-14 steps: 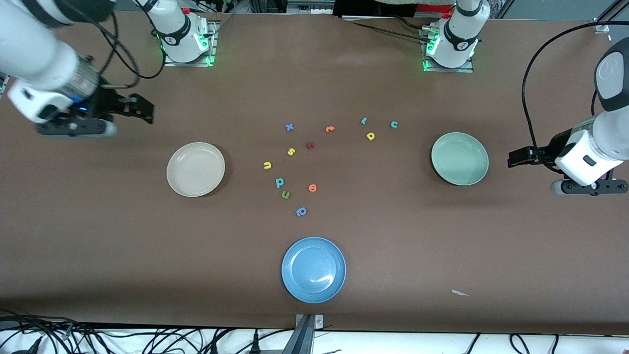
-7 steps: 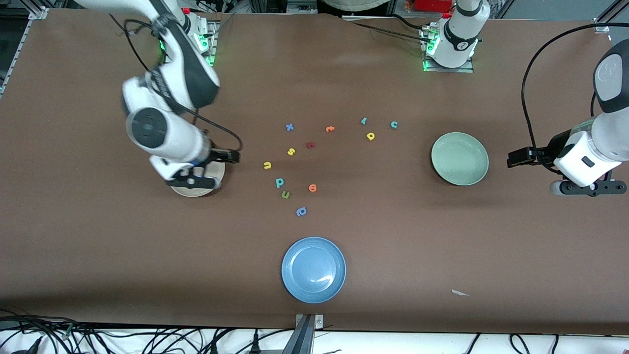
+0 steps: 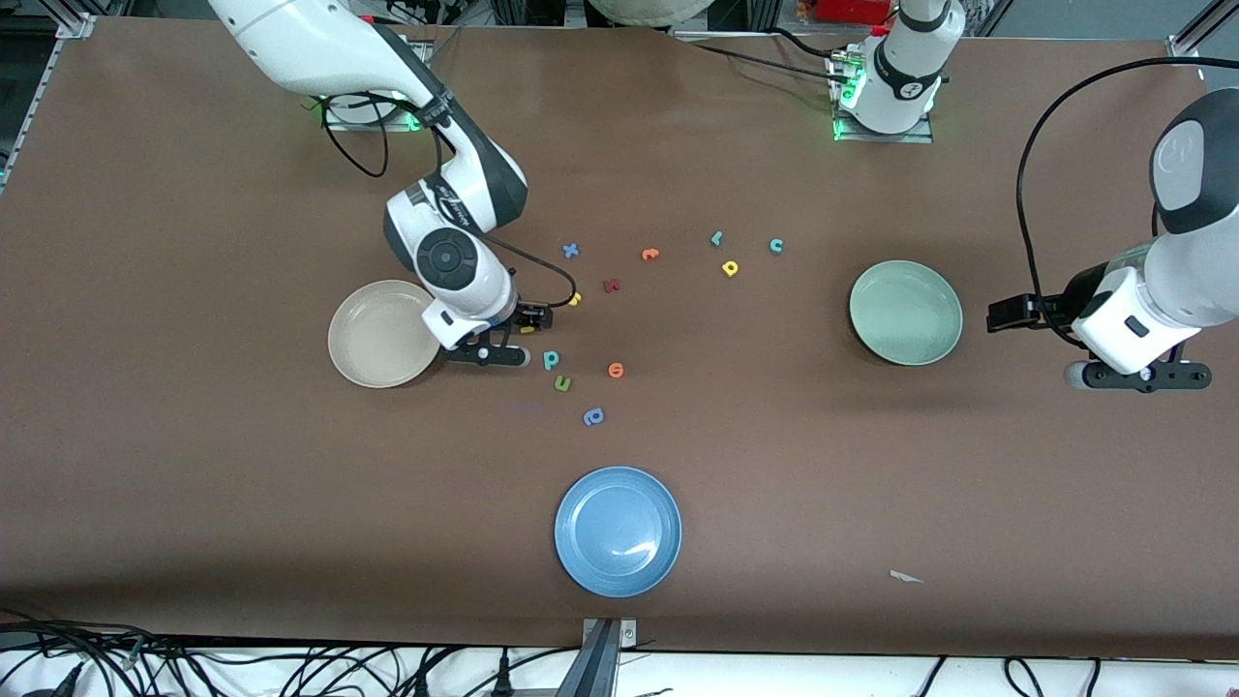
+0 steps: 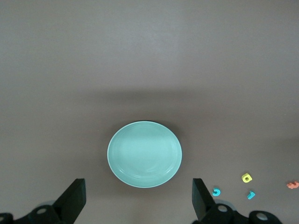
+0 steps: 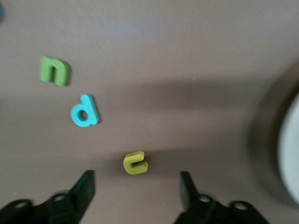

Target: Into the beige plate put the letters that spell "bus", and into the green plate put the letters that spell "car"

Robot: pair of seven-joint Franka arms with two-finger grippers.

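Note:
My right gripper [image 3: 533, 319] hangs low and open over the yellow u [image 5: 135, 163], which lies on the table just ahead of its two fingers [image 5: 85, 187]. The teal b [image 3: 551, 359] lies beside it, nearer the camera, and the yellow s [image 3: 575, 299] peeks out next to the gripper. The beige plate [image 3: 384, 334] is close by, under the right wrist. The teal r [image 3: 716, 237], teal c [image 3: 775, 245] and yellow a [image 3: 730, 268] lie near the green plate [image 3: 906, 312]. My left gripper [image 3: 1009, 314] waits open beside the green plate [image 4: 144, 154].
A green u [image 3: 562, 384], a blue letter [image 3: 593, 416], an orange letter [image 3: 616, 369], a dark red letter [image 3: 611, 286], a blue x [image 3: 570, 251] and an orange t [image 3: 649, 254] lie mid-table. A blue plate [image 3: 618, 530] sits near the front edge.
The right arm has swung from its end of the table, across the beige plate, down to the yellow u. The left arm has barely shifted.

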